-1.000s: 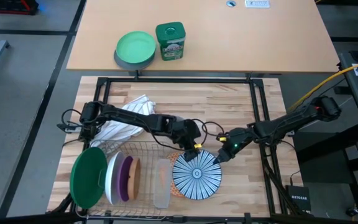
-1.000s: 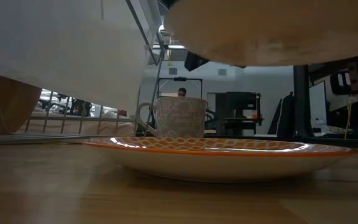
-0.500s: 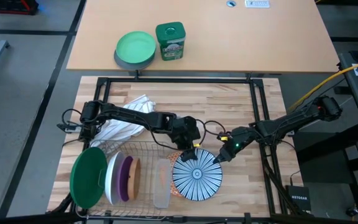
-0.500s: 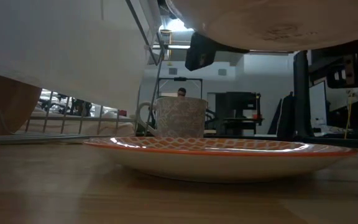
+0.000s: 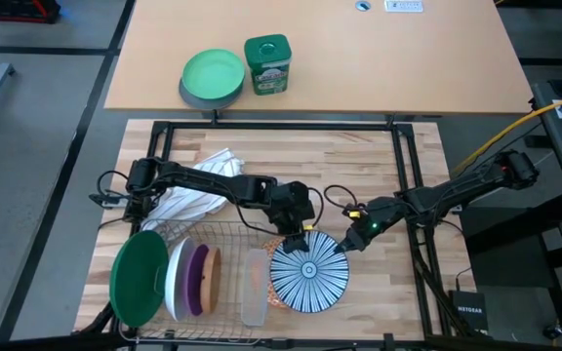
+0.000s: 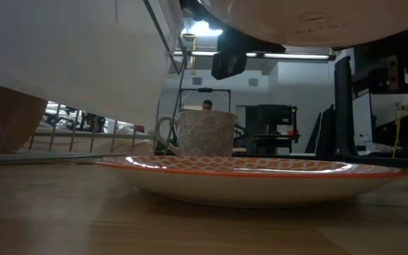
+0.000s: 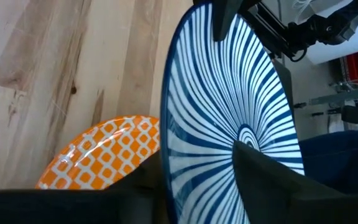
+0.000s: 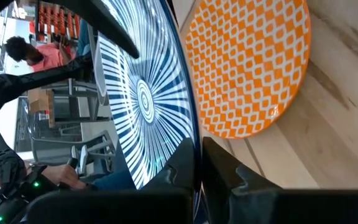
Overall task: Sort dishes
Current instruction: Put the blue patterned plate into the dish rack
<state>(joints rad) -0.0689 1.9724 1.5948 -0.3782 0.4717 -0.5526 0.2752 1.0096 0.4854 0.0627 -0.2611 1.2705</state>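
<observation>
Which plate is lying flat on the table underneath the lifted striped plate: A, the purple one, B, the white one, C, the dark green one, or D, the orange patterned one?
D: the orange patterned plate lies flat on the wooden table, while the blue-and-white striped plate is held up above it.
</observation>
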